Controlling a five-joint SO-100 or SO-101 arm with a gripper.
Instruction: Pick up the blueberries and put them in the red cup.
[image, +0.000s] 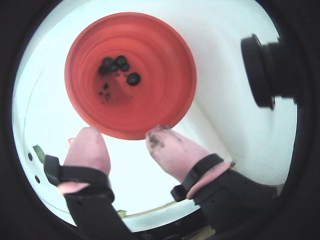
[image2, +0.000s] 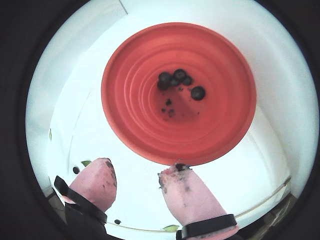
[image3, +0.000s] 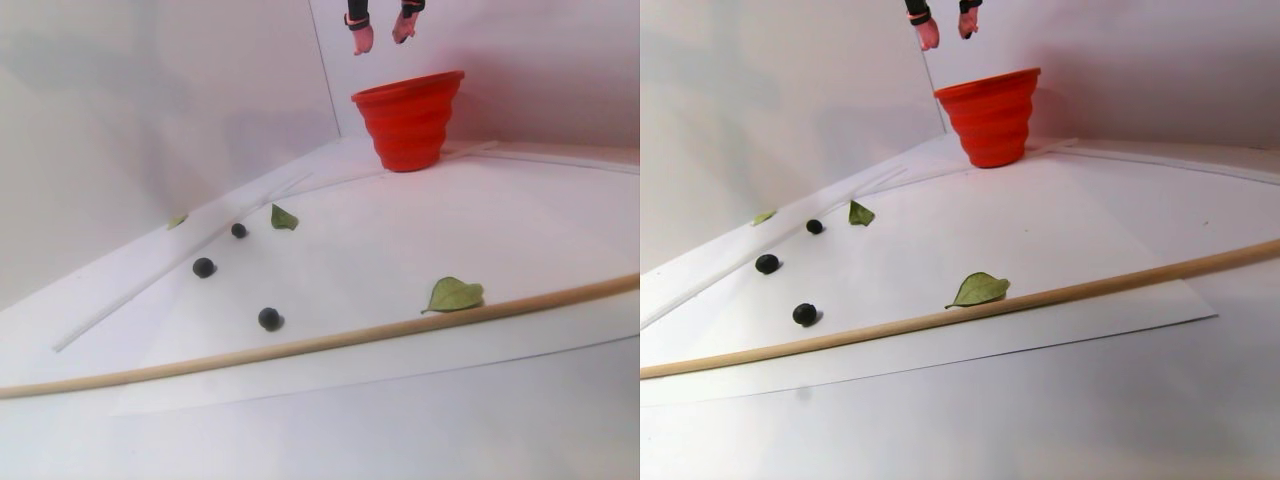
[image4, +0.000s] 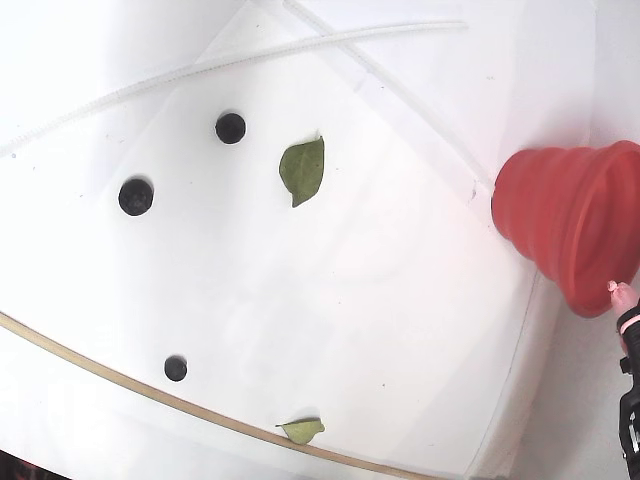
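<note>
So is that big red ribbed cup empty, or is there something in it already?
Not empty. The big red ribbed cup holds a few small dark round blueberries at its bottom, seen in both wrist views.

We count one red cup (image2: 145, 125). Inside it we see five or six blueberries (image2: 197, 92) and some small dark bits that we cannot tell as berries. On the white surface three more blueberries (image4: 135, 196) lie apart. We count two green leaves (image4: 303, 170) in the fixed view, and one thin wooden stick (image4: 120, 380).
</note>
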